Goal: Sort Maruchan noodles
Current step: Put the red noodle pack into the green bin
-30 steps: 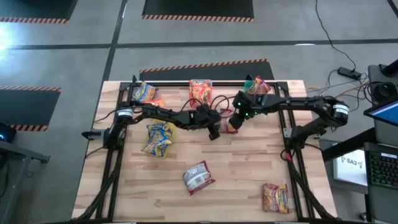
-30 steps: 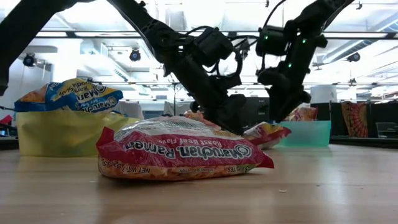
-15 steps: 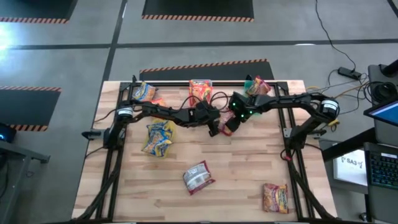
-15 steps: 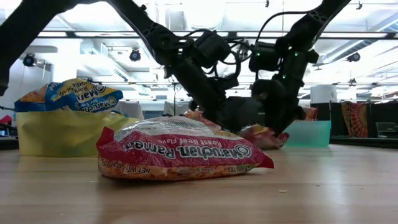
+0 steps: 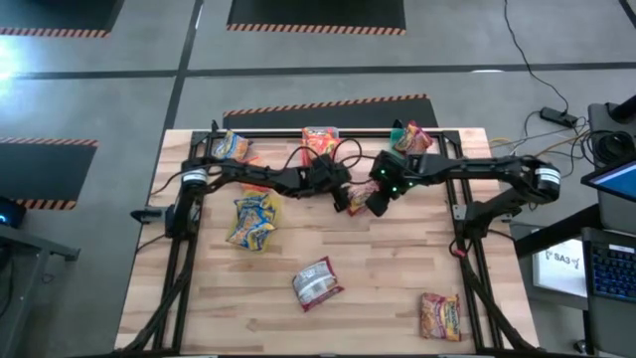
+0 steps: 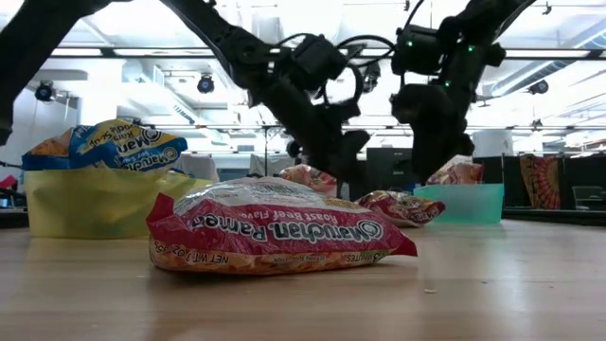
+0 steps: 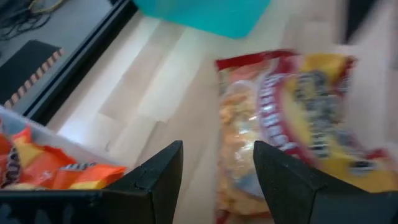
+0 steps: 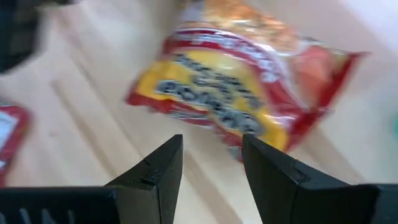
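Both arms crowd space above red-yellow packet (image 5: 356, 205) mid-counter (image 5: 388, 288). Tubs line far edge beyond it: yellow tub (image 6: 95, 201), green tub (image 6: 464, 203). Near side open, except silvery-red packet (image 5: 317, 282) and corner packet (image 5: 439, 315).

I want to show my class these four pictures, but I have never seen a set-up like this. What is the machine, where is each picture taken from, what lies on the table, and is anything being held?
Two dark robot arms work at a wooden table. One picture looks straight down, one looks level across the tabletop, and two come from cameras on the arms' wrists. The left gripper and right gripper meet near the middle, both open and empty, above a red-and-yellow noodle packet lying on the wood. Other packets lie scattered: a silvery one, a yellow-and-blue one, and a red one. Tubs along the far edge hold more, among them a green tub.
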Available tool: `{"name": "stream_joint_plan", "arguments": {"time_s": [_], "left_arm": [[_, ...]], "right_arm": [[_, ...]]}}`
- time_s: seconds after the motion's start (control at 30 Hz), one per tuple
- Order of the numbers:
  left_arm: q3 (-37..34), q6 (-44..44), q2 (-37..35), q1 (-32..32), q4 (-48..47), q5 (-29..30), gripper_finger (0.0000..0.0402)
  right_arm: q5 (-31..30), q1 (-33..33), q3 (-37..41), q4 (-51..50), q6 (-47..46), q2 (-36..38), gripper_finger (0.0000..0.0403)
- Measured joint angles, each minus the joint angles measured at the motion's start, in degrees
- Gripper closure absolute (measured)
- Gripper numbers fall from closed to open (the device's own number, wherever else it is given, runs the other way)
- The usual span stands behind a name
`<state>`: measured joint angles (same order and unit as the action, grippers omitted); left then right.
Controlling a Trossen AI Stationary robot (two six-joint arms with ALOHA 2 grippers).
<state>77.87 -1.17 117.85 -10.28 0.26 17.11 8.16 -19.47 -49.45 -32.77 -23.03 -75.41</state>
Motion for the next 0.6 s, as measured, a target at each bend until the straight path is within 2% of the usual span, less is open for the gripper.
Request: {"name": "stream_joint_plan", "arguments": {"time_s": [0.13, 0.27, 0.6], "left_arm": [[0.0, 0.5, -0.8, 1.7, -0.4, -0.6, 0.0221], [0.0, 0.5, -0.4, 2.7, -0.5, -4.7, 0.0221], [0.0, 0.5, 0.0, 2.1, -2.9, -2.7, 0.0221]], "right_arm": [[-3.2, 0.0, 0.3, -2.5, 0.0, 0.3, 0.0248], [-3.0, 0.0, 1.0, -3.1, -1.0, -0.1, 0.0246], [-1.8, 0.0, 2.0, -2.5, -2.8, -2.3, 0.0196]]}}
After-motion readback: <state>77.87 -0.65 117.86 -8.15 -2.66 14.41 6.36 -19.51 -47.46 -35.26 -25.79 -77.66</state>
